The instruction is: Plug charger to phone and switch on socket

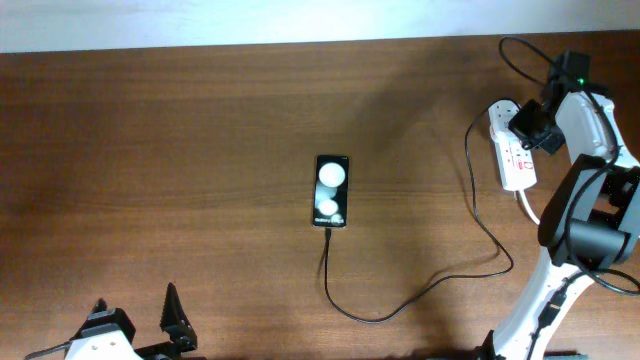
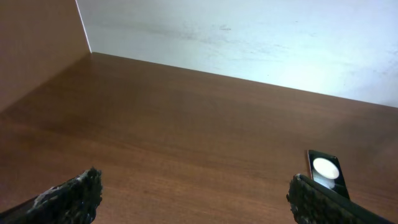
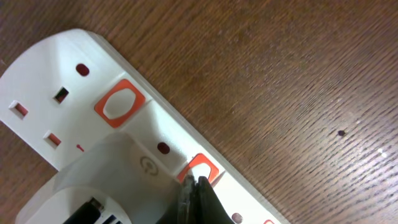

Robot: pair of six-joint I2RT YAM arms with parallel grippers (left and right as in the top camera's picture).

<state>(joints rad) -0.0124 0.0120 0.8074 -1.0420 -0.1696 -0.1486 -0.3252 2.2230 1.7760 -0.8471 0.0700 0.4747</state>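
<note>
- My right claw [image 3: 196,186]: fingers pinched together, gripping nothing. I hold them as one blunt point because a rocker switch wants a poke, not a grasp.
- The tip sits at the edge of the second red switch [image 3: 202,167], touching or all but touching it. I cannot tell whether the rocker has tipped.
- The socket [image 3: 62,81] lies flat on the bench [image 1: 150,150] near its far right corner. Its nearer switch [image 3: 118,106] is untouched and its pin holes there are empty. A raised white housing [image 3: 106,186] fills the frame beside my tip, and I cannot tell what it is.
- The charger [image 1: 400,305] trails from the socket end in loose curves across the bench, slack enough that nothing pulls on the strip while I press.
- The phone [image 1: 332,190] is at mid-bench, face up, with the cable meeting its lower end. Plugging looks done, judging from the overhead view, so the switch remains.
- My left claw [image 2: 196,196]: spread wide, empty, high over the bench's front left corner, well apart from everything and out of the cable's way.
</note>
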